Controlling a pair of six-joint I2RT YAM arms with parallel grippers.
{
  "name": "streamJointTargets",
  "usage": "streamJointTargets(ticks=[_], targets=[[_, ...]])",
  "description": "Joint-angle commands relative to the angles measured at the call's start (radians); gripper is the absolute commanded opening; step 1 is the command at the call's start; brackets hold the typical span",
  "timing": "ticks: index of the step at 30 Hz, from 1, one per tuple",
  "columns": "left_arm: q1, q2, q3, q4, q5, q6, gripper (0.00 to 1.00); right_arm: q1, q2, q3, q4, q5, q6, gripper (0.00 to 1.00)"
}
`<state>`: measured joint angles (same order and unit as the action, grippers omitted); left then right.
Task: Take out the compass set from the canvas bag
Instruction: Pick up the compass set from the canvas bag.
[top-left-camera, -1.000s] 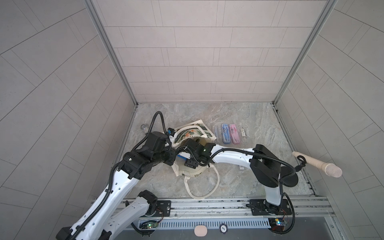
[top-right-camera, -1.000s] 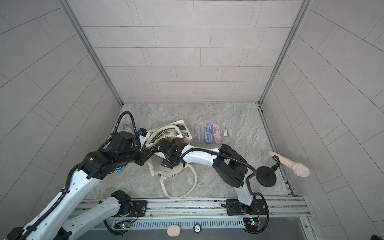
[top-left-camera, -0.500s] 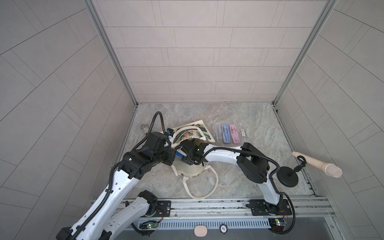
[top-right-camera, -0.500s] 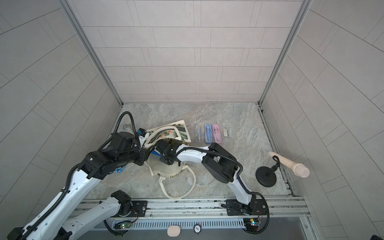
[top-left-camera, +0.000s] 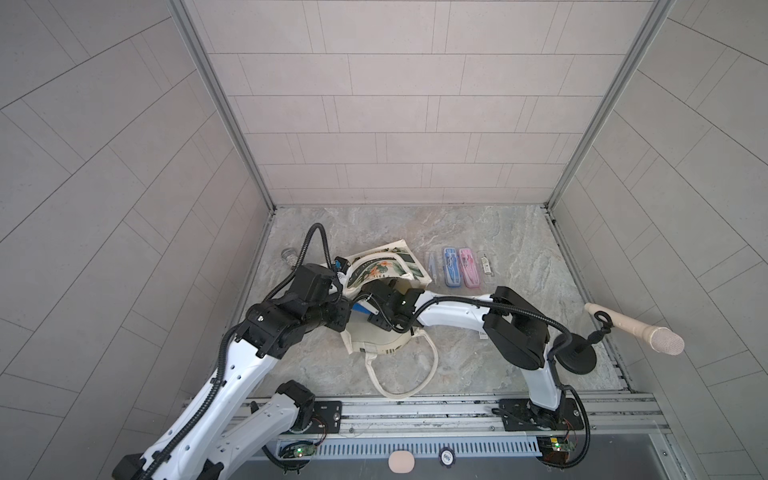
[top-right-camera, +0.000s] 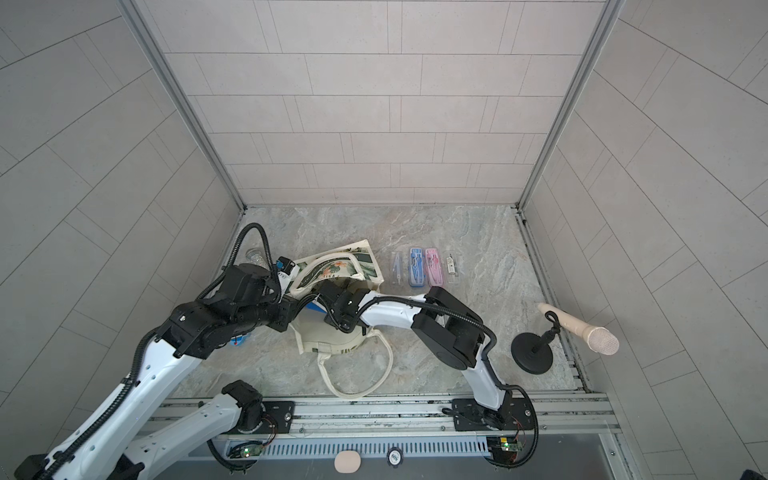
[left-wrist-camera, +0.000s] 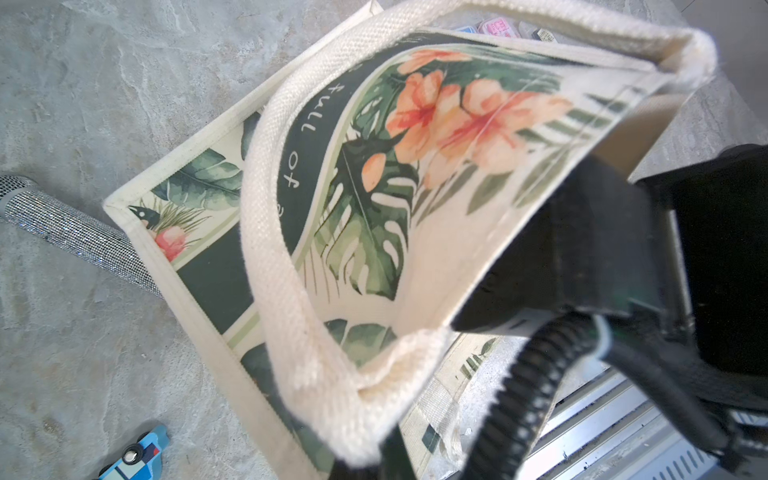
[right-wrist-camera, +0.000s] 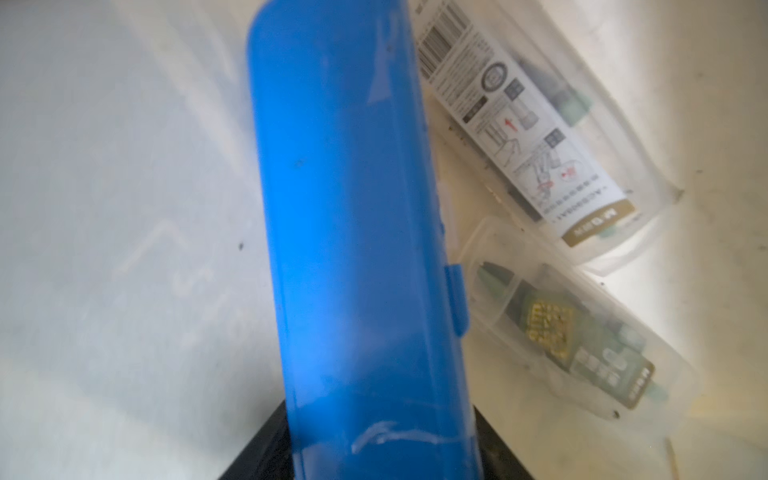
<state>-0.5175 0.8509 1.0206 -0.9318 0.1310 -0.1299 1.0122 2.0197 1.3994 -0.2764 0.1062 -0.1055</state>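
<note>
Reaching into the canvas bag (top-left-camera: 384, 270), the right gripper (right-wrist-camera: 378, 459) has only its fingers inside. Its wrist view shows the blue compass set (right-wrist-camera: 357, 232), blurred, standing between its fingers inside the bag beside two clear cases (right-wrist-camera: 540, 137); whether they clamp it I cannot tell. The left gripper (top-left-camera: 346, 292), closed tight, pinches the bag's rim, fingertips unseen. A toy car (left-wrist-camera: 135, 457) near the bag is cut off. Marble worktop (top-left-camera: 478, 361) lies under the bag, and pale tiled walls (top-left-camera: 395, 104) stand behind it.

One canvas bag (top-left-camera: 376, 270); four plastic cases outside it, two clear (top-left-camera: 432, 266) (top-left-camera: 485, 264), one blue (top-left-camera: 451, 267), one pink (top-left-camera: 468, 267); three inside, one blue case (right-wrist-camera: 357, 249), two clear (right-wrist-camera: 519, 124) (right-wrist-camera: 582, 332); two microphones (top-left-camera: 291, 257) (top-left-camera: 636, 332); one toy car (left-wrist-camera: 135, 455).
</note>
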Motion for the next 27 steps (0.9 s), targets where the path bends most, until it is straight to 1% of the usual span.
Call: streamJointTargets(ticks=[1,6,15,17,27], targets=[[-0.006,-0.003,0.016,0.017,0.032,0.007,0.00,0.012,-0.096,-0.033,0.006,-0.019,-0.017,0.60],[-0.006,0.005,0.016,0.017,0.018,0.003,0.00,0.021,-0.209,-0.115,-0.019,-0.033,-0.016,0.58],[-0.007,0.002,0.012,0.021,0.021,-0.011,0.00,0.037,-0.487,-0.273,-0.109,-0.002,0.011,0.57],[-0.006,-0.001,0.013,0.020,0.021,-0.011,0.00,0.037,-0.560,-0.308,-0.133,0.007,0.022,0.55],[-0.007,0.007,0.008,0.026,0.018,-0.013,0.00,0.037,-0.951,-0.496,-0.291,0.065,0.089,0.55]])
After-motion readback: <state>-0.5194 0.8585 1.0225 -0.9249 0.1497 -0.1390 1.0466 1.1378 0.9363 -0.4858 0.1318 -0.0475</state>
